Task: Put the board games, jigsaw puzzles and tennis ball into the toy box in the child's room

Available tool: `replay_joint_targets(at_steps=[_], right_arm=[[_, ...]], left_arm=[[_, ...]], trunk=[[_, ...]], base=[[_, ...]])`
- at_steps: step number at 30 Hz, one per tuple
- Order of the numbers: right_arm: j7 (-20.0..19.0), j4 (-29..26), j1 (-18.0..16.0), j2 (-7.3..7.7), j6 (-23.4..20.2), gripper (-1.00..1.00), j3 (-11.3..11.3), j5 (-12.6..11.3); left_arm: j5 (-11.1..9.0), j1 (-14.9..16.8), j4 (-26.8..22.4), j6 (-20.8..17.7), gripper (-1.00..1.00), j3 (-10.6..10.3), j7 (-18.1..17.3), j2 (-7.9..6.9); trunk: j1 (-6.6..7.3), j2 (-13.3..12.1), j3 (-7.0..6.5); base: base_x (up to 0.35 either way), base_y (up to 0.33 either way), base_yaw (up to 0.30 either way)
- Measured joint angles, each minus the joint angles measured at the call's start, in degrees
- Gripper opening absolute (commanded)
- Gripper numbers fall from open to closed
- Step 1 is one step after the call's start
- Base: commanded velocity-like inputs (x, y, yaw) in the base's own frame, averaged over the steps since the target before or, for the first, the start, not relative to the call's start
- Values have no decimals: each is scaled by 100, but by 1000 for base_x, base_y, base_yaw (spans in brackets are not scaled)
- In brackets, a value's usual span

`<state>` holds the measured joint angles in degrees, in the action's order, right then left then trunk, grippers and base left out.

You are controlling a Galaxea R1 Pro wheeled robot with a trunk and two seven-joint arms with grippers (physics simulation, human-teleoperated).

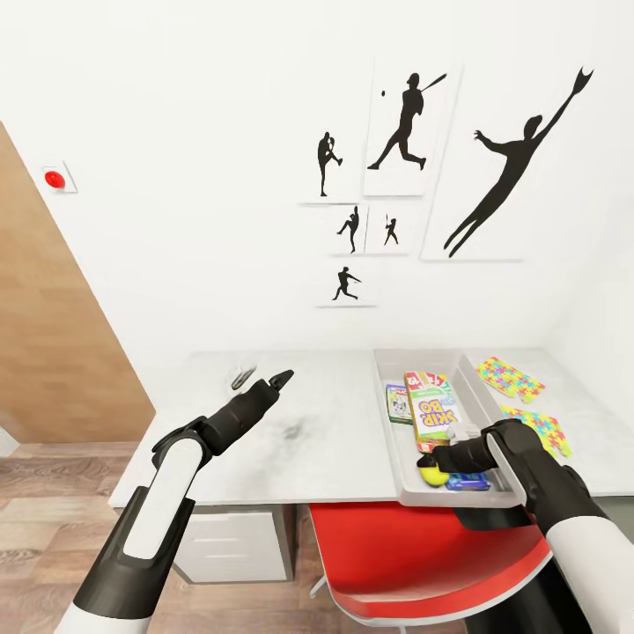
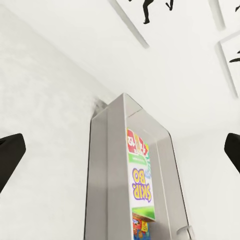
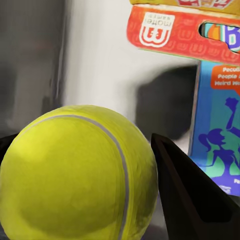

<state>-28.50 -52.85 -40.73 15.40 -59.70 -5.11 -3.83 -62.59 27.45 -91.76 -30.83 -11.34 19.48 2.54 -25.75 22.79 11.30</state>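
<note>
The light grey toy box (image 1: pixel 392 458) stands on the table (image 1: pixel 299 440) at the right. Inside it lie the yellow-green-red Skip-Bo board game (image 1: pixel 431 407), a white-green game box (image 1: pixel 396 403) beside it, and a small blue game box (image 1: pixel 467 481). My right gripper (image 1: pixel 431 464) reaches down into the box's near end, at the tennis ball (image 1: pixel 431 475) (image 3: pixel 75 170), with one dark finger (image 3: pixel 190 195) against its side. Two jigsaw puzzles (image 1: pixel 511 377) (image 1: pixel 539 427) lie flat on the table to the right of the box. My left gripper (image 1: pixel 280 380) hovers open over the table's middle, pointing at the toy box (image 2: pixel 107 165).
A red chair (image 1: pixel 423 555) is tucked under the table's front edge below the toy box. A white drawer unit (image 1: pixel 229 546) sits under the left end. A small metal object (image 1: pixel 242 377) lies near the left gripper. The white wall with silhouette pictures (image 1: pixel 405 132) is right behind.
</note>
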Motion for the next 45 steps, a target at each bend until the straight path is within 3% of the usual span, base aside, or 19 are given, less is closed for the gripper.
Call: replay_joint_targets(at_steps=[1, 28, 34, 38, 41, 42, 45], right_arm=[[0, 0, 0, -4, 0, 100, -2, -1], [-15, -88, 15, -4, -3, 100, 34, -27], [-40, -542, 71, 53, -2, 100, 80, -56], [-52, -1100, 250, 105, -1, 100, 256, -62], [-52, -1789, 595, 139, 7, 100, 668, -64], [-52, -1797, 599, 138, 6, 100, 674, -67], [-44, -2492, 967, 133, 273, 100, 1164, -67]], left_arm=[[0, 0, 0, 0, 100, 0, 0, 0], [0, 0, 0, 0, 100, -4, 0, 6], [0, 0, 0, 0, 100, -7, -2, 7], [0, 0, 0, 0, 100, -9, -5, 9], [0, 0, 0, 0, 100, -15, -10, 16], [0, 0, 0, 0, 100, -15, -10, 16], [0, 0, -1, 0, 100, -22, -13, 21]], trunk=[[0, 0, 0], [0, 0, 0], [0, 0, 0], [0, 1, 0], [0, 1, 0], [0, 0, 0], [0, 1, 0]], base=[[0, 0, 0], [0, 0, 0], [0, 0, 0], [0, 0, 0], [0, 0, 0], [0, 0, 0], [0, 0, 0]])
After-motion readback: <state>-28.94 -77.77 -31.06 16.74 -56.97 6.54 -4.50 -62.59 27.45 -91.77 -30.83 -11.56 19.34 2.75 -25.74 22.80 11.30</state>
